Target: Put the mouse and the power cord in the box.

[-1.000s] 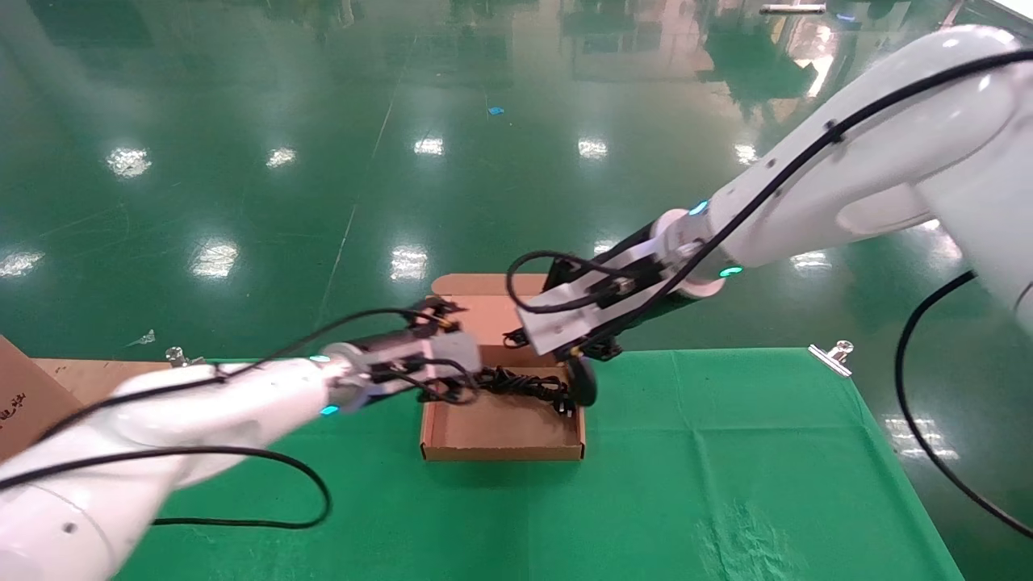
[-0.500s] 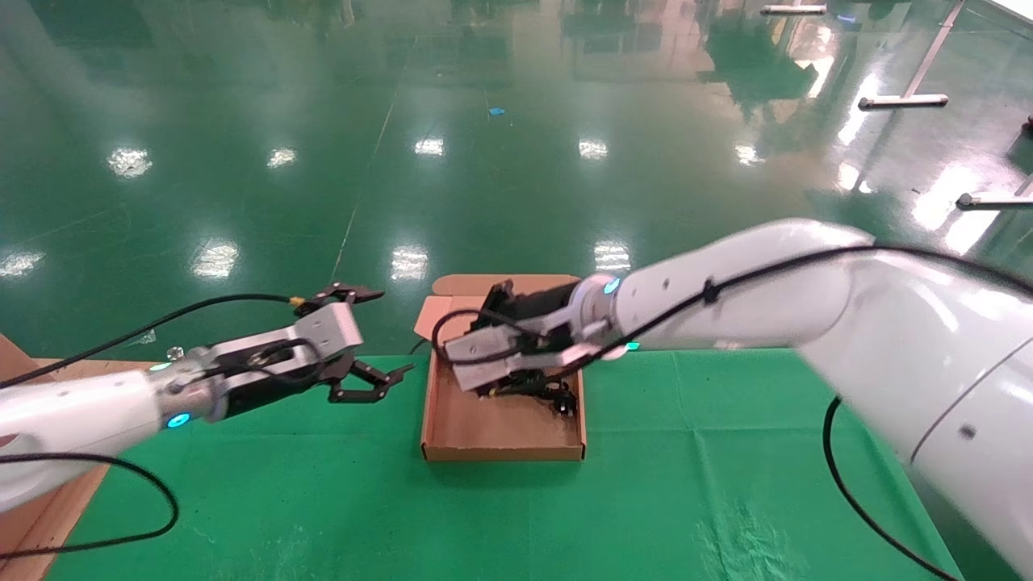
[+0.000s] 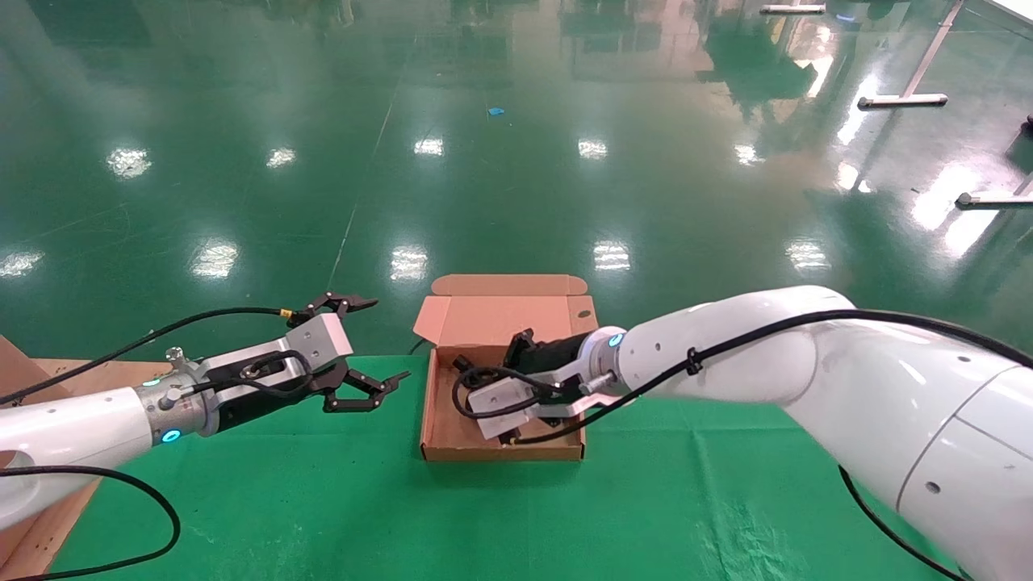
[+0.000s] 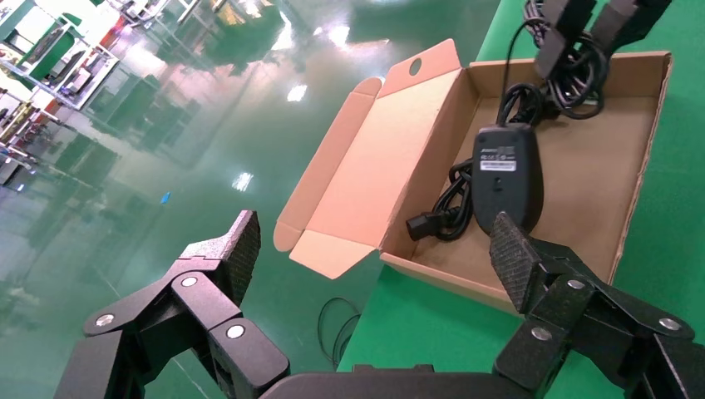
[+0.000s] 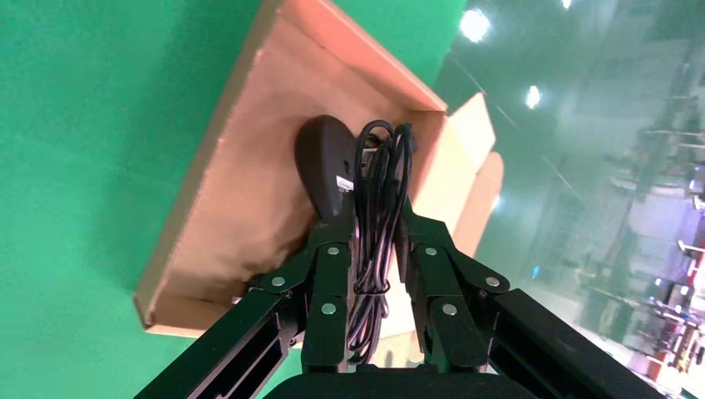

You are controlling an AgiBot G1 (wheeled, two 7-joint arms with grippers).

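Inside box (image 4: pixel 619 125), black mouse (image 4: pixel 507 176) lies label-up; right hand (image 5: pixel 372 223) grips its thin coiled cable; left hand (image 4: pixel 370 253) open.

White arms, black cables, black claws

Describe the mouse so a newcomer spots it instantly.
Start at the green table, then find the open brown box at its far edge. The mouse lies upside down inside it, with the right tool holding a thin cable bundle just above. It's the glossy black oval with a white label, unlike the plugged power cord beside it.
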